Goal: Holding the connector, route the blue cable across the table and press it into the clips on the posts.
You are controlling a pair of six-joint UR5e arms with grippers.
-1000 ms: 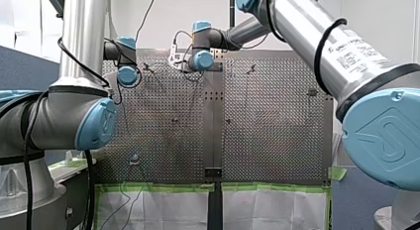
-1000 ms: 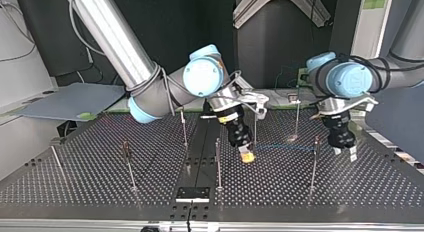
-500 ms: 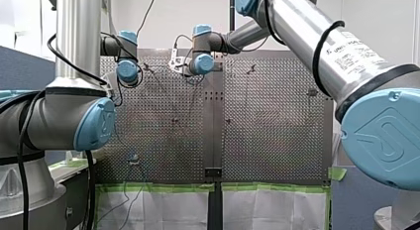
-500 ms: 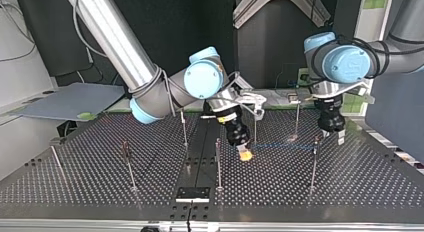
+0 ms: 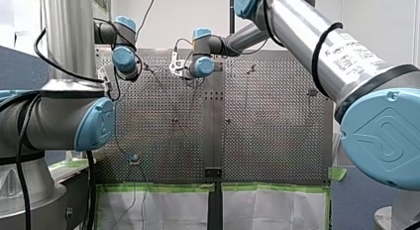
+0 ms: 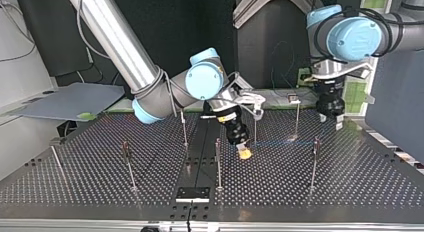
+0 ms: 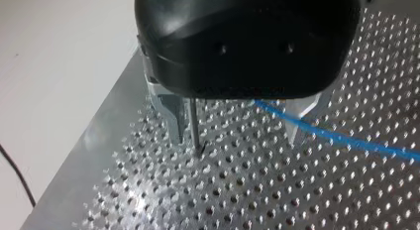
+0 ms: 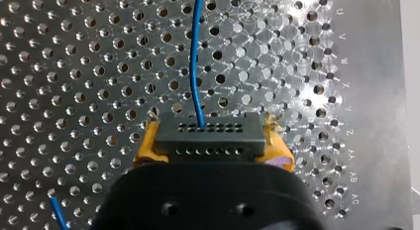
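Holding the connector: my right pincer is clenched on it, a yellow pad at each end.
Connector: black rectangular block, matt, two rows of small holes.
Blue cable: thin, smooth, round, leaving the block's face and running ahead over the desk of bright perforated metal.
Posts: slim upright rods. Several look uncabled, so I judge the routing early.
My left pincer: released, bare metal fingers astride one post, cable beside. I cannot tell whether the cable is seated in a clip.
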